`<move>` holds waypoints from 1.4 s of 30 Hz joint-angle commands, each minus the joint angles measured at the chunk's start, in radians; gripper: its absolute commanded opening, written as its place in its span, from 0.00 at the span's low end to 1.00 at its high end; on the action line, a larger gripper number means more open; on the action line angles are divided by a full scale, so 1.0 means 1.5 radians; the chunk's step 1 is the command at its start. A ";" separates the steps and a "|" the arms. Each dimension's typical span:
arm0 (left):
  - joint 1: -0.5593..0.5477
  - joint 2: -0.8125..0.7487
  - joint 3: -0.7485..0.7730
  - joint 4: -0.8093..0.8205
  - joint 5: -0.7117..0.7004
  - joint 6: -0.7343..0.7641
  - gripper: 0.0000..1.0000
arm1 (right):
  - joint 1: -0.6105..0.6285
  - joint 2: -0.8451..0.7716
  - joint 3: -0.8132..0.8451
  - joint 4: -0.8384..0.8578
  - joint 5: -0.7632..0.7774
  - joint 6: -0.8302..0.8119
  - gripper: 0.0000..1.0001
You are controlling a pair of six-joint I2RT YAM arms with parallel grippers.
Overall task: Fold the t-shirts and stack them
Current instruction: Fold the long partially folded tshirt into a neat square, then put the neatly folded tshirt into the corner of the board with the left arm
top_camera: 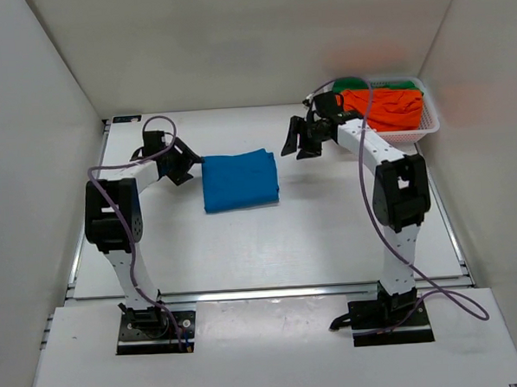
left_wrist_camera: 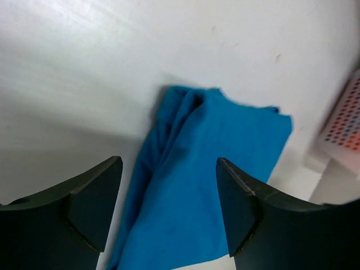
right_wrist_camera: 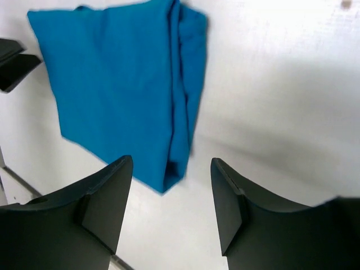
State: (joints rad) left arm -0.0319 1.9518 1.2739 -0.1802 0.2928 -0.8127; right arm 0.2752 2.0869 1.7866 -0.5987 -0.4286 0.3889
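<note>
The bright blue t-shirt lies folded into a rectangle on the table, between the arms; it also shows in the left wrist view and the right wrist view. The orange t-shirt lies crumpled in the white mesh basket at the back right, with the green t-shirt behind it. My left gripper is open and empty just left of the blue shirt. My right gripper is open and empty, above the table right of the blue shirt.
The basket stands in the back right corner against the wall. White walls enclose the table on the left, back and right. A black bracket sits at the back left corner.
</note>
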 commanded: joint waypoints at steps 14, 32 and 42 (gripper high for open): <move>-0.162 0.111 0.193 -0.341 -0.242 0.226 0.53 | -0.023 -0.322 -0.259 0.074 -0.016 0.019 0.53; -0.005 0.423 0.766 -0.548 -0.496 0.414 0.00 | -0.040 -0.509 -0.379 0.105 -0.031 0.009 0.50; 0.079 0.500 0.871 -0.395 -0.494 0.460 0.00 | 0.000 -0.503 -0.434 0.173 -0.030 0.028 0.51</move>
State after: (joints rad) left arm 0.0463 2.6820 2.5179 -0.8543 -0.4088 -0.1638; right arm 0.2626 1.3262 1.1240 -0.4156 -0.4767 0.4255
